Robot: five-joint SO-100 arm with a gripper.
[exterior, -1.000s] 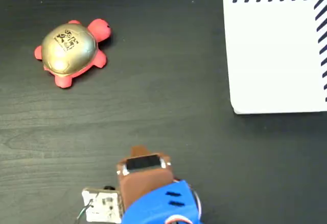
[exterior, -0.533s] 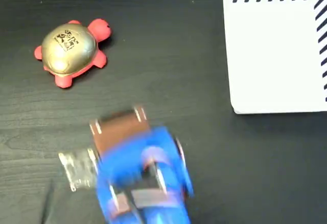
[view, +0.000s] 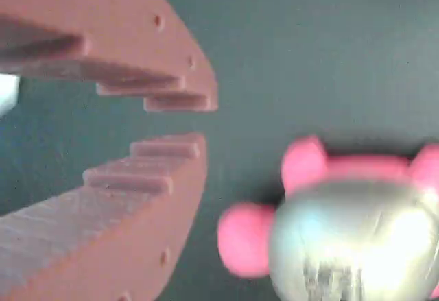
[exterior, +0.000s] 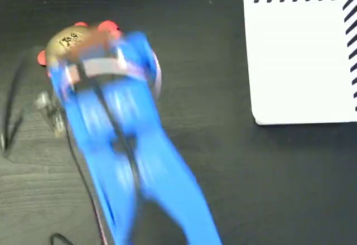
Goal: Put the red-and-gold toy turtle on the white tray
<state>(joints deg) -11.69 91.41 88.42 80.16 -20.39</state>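
Fixed view, from above: a dark wood-grain counter fills the frame. The white tray lies flat in the upper right corner, cut off by the top and right edges, with short black diagonal stripes along its top and right borders; its surface is bare. A blue robot arm, blurred by motion, runs from the bottom edge left of centre up to the upper left of the frame, with a black cable along its length. Its head covers most of the red-and-gold toy turtle, which sits on the counter in the upper left, well apart from the tray. Only part of the gold shell with its black code mark and a few coral-red parts show past the arm. A small pale blurred part shows beside the arm at the left.

Wrist view: the jaws, reddish-brown with stepped inner ridges, occupy the left half of the frame. They stand narrowly parted, a thin gap between the tips, and nothing lies between them. The turtle lies at the lower right, out of focus, beside the jaws and apart from them, pink limbs ringing a shiny pale shell.
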